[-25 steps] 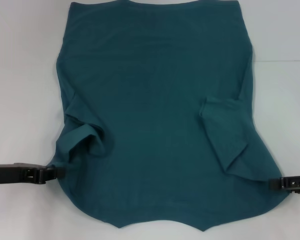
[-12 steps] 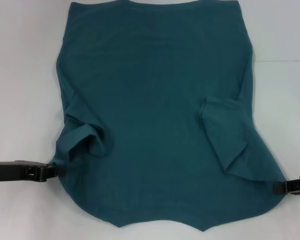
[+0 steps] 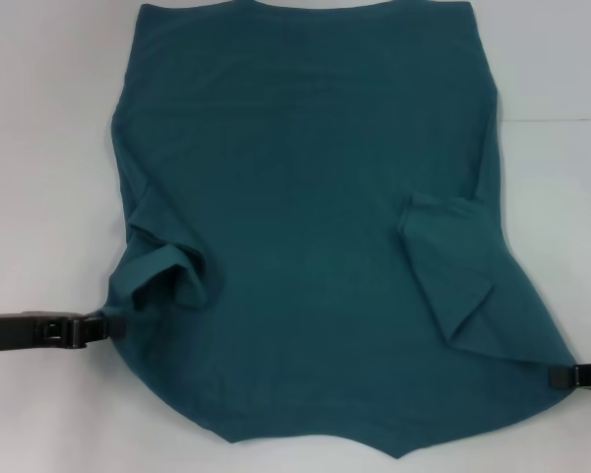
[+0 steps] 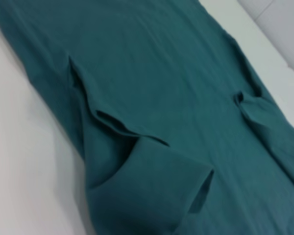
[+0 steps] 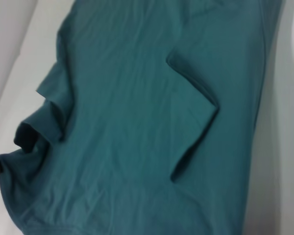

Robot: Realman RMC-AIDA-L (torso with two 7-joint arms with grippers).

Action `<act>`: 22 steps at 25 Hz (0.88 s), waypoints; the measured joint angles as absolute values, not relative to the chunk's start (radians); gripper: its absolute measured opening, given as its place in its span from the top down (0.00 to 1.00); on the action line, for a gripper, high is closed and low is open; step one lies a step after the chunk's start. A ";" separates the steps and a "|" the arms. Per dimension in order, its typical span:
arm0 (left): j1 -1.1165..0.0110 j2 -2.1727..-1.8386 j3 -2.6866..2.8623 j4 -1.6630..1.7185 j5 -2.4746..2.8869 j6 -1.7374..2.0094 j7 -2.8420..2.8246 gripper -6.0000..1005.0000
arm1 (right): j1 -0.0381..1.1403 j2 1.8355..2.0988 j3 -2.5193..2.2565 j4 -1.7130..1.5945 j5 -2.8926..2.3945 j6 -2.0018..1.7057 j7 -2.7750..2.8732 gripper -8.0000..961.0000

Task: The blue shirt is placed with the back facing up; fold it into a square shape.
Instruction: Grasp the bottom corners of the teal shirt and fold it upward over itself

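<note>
The large dark teal-blue soft fabric short-sleeved shirt lies spread flat on the white table, plain side up, its long axis running from the near edge of the head view away from the robot, with both short sleeves already turned in over the body. The near end — shoulders and neckline — sits closest to the robot, and that is where both arms meet it: the left gripper comes in from the left side at the cloth's left near edge, the right gripper from the right side at the right near corner, almost out of view. Each black tip touches the fabric edge and the cloth looks drawn out toward it, and both pairs of jaws are closed on the shirt. The shirt lies between them, neither arm nearer, so the coming fold likely calls for both carrying the near end away along that axis.
</note>
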State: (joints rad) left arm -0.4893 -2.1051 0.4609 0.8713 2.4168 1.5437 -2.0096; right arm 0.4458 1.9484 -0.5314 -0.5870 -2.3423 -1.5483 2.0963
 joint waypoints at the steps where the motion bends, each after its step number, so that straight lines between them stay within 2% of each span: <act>1: -0.488 -2.104 0.458 0.872 2.412 1.550 -2.010 0.99 | 0.439 1.949 -0.517 -0.589 -2.342 -1.558 2.081 0.95; 22: -0.410 -2.109 0.345 0.880 2.396 1.754 -1.991 0.99 | 0.278 1.939 -0.335 -0.608 -2.342 -1.772 1.834 0.95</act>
State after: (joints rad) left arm -0.4099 -2.1086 0.3450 0.8802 2.3963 1.7535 -1.9906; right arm 0.2776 1.9389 -0.3349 -0.6077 -2.3422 -1.7715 1.8342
